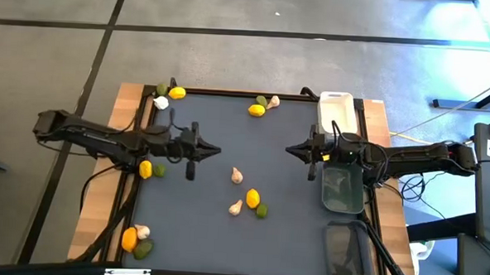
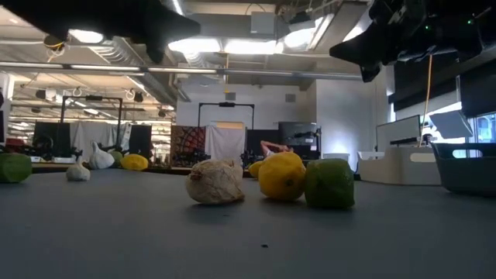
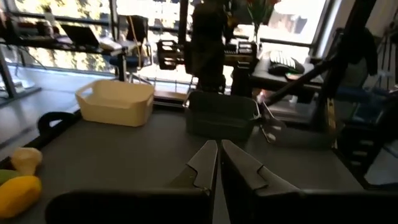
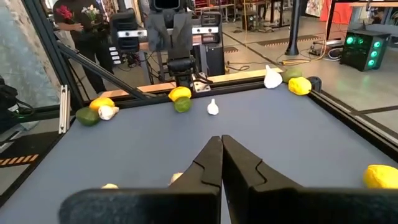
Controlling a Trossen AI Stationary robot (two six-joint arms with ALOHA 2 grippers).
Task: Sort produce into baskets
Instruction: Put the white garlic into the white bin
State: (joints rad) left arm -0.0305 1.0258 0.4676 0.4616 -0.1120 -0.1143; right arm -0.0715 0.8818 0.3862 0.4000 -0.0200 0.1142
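Produce lies scattered on the dark mat: a garlic bulb (image 1: 237, 176), a lemon (image 1: 253, 198), a second bulb (image 1: 235, 207) and a lime (image 1: 262, 210) rest at the centre. Other clusters lie at the far edge (image 1: 256, 110), the far left corner (image 1: 176, 92), the left edge (image 1: 146, 170) and the near left corner (image 1: 129, 239). The white basket (image 1: 335, 112), dark grey-green basket (image 1: 342, 187) and translucent grey basket (image 1: 348, 250) line the right edge. My left gripper (image 1: 215, 150) (image 3: 218, 144) and right gripper (image 1: 290, 149) (image 4: 221, 140) hover shut and level, facing each other above the mat's middle, holding nothing.
Wooden strips border the mat on the left and right. The right arm reaches over the dark basket's far end. In the low view the bulb (image 2: 215, 182), lemon (image 2: 281, 176) and lime (image 2: 329, 184) sit close together. Bare mat lies between the two grippers.
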